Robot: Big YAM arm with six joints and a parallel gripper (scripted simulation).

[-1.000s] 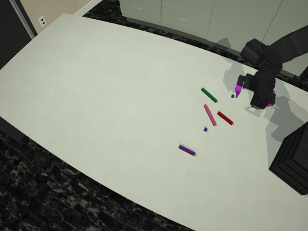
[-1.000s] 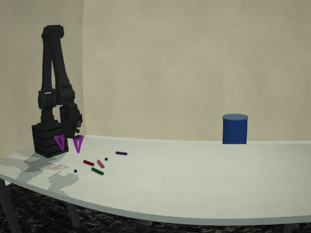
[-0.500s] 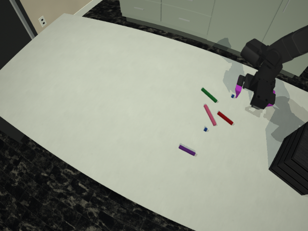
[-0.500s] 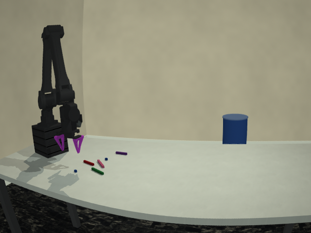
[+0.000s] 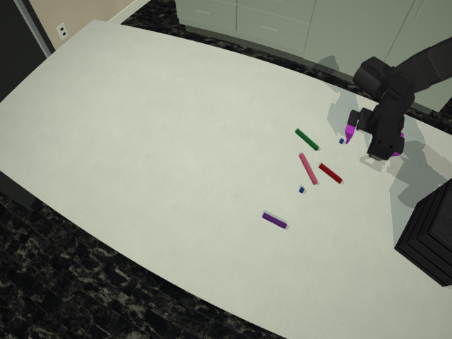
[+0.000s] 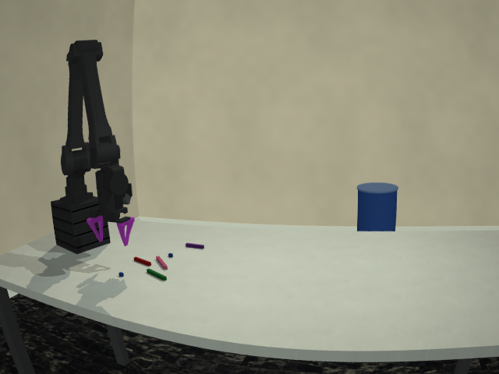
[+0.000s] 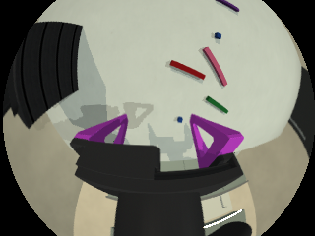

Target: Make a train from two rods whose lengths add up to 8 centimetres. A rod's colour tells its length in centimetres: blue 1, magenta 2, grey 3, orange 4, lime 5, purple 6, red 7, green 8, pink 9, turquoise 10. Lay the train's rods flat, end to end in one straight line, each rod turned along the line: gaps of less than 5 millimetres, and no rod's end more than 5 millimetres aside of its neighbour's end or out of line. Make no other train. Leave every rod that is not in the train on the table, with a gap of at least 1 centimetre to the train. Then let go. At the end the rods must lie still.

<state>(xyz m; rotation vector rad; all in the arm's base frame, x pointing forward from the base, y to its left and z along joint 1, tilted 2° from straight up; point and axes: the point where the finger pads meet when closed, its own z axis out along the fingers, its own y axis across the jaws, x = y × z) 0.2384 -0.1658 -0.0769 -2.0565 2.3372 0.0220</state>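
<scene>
My gripper [image 6: 113,243] [image 7: 158,117] is open and empty, raised above the table. A red rod [image 5: 330,173] [image 6: 142,261] [image 7: 187,70] lies flat, apart from a pink rod [image 5: 308,168] [image 6: 161,262] [image 7: 215,66] beside it. A green rod [image 5: 306,139] [image 6: 156,274] [image 7: 217,104] lies near them. One blue rod [image 5: 341,140] [image 6: 121,274] [image 7: 179,119] lies nearest the gripper. Another blue rod [image 5: 301,189] [image 6: 170,255] [image 7: 218,35] lies past the pink rod's end. A purple rod [image 5: 274,220] [image 6: 194,245] [image 7: 227,5] lies farthest from the gripper. No rods touch.
The arm's black stepped base [image 5: 431,233] [image 6: 80,227] [image 7: 49,69] stands on the table [image 5: 145,145] [image 6: 322,281]. A blue cylinder [image 6: 376,209] stands at the far table edge in the exterior view. Cabinets [image 5: 270,22] stand beyond the table in the top view.
</scene>
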